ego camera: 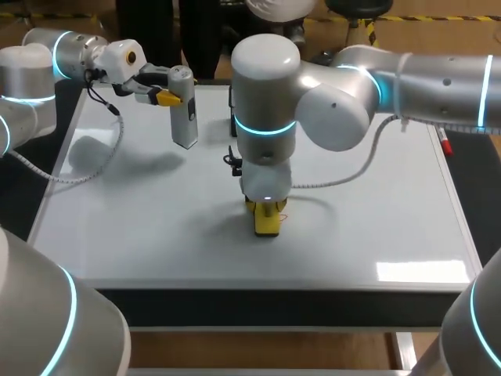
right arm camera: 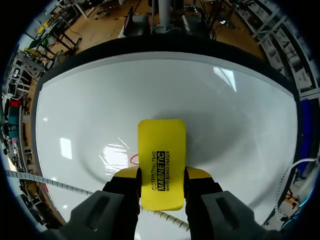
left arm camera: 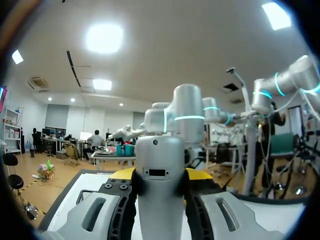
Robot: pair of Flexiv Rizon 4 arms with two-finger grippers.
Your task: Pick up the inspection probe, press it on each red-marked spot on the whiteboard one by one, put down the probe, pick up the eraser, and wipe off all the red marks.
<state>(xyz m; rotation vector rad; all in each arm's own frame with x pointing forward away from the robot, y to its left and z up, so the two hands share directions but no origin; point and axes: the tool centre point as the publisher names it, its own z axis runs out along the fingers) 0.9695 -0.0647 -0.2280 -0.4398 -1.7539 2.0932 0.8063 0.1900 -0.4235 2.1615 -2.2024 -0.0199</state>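
Left arm: comes in from the far left corner. Left gripper (ego camera: 166,97) is closed on the grey probe (ego camera: 184,106), with a yellow-tipped finger on each side of its upper body. The probe stands upright over the far left part of the whiteboard (ego camera: 141,227). Its lower end is well above the board surface. In the left wrist view the probe (left arm camera: 160,170) fills the gap between the two fingers and rises straight ahead of them.

Right arm: enters from the right and reaches past the middle of the board, wrist pointing straight down. Right gripper (right arm camera: 160,176) clamps the yellow eraser (right arm camera: 161,150) by its long sides, jaws set narrow to the eraser's width. From the head view the eraser (ego camera: 267,222) sits low against the board, near the front centre.

A small red mark (right arm camera: 134,159) shows on the whiteboard (right arm camera: 90,110), right beside the eraser's edge and partly hidden by it.

A red marker pen (ego camera: 445,143) lies at the right edge of the board, well apart from both grippers.
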